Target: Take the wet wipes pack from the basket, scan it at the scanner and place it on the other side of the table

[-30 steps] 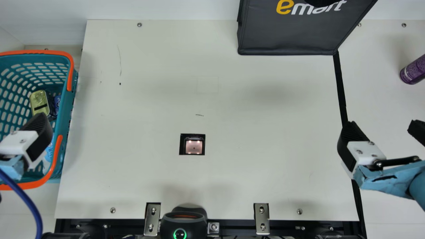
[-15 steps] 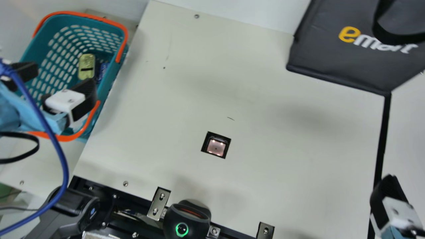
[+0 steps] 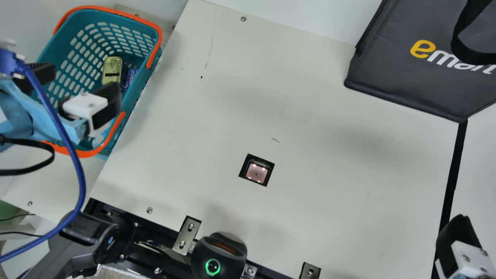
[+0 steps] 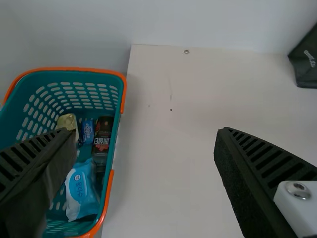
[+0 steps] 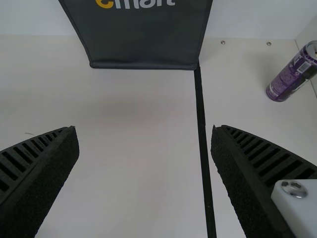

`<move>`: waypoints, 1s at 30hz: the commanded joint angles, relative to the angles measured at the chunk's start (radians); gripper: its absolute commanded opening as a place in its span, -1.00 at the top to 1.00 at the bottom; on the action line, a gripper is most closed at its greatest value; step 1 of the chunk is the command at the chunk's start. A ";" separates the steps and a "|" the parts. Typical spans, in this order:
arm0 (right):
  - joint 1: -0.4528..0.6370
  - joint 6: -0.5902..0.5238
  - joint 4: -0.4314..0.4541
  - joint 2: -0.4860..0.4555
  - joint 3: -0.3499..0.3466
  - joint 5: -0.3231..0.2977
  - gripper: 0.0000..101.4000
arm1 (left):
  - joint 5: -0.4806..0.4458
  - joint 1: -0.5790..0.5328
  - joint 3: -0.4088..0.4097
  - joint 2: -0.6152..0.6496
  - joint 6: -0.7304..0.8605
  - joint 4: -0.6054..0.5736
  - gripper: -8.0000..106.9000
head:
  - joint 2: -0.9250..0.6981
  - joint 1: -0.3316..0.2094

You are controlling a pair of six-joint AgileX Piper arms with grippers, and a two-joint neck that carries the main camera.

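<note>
- Main view: my left gripper [image 3: 86, 79] hangs over the basket [image 3: 60, 44], fingers well apart and nothing between them. The wet wipes pack [image 3: 97, 140] lies inside at the end nearer my base, partly hidden beneath me. I judge the step in hand is lining up for the pick.
- Here I should keep clear of the orange handle [image 3: 117, 126] going down and lift well above it before swinging to the scanner [image 3: 256, 172] set in the table [image 3: 329, 186].
- Left wrist view: the pack's blue-and-white printed face looks up; its long axis runs roughly along the basket's long side, one end towards the gold tin [image 4: 68, 122], the other towards the basket's near end. It lies off to one side of my open gap, so I'd centre over it first, then descend with a finger either side of its narrow width.
- The dark bottle [image 4: 102, 136] lies close by and could catch a finger. The wrapper looks soft, so I'd pinch mid-length, firmly without crushing. Where its barcode sits, I cannot tell.
- Right wrist view: my right gripper [image 5: 143, 130] has its fingers spread, holding nothing, over the table's other side; it can wait there.
</note>
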State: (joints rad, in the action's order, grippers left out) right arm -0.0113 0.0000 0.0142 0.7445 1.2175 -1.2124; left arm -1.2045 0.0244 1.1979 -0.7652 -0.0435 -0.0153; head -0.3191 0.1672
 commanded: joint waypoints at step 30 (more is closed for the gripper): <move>0.000 0.000 0.000 0.000 0.000 -0.001 -0.87 | 0.125 0.603 0.030 -0.298 0.376 -0.170 -0.71 | -0.002 -0.029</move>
State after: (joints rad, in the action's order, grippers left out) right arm -0.0113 0.0000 0.0142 0.7445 1.2175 -1.2133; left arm -1.0743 0.5887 1.2203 -1.0235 0.2040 -0.1522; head -0.3191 0.1672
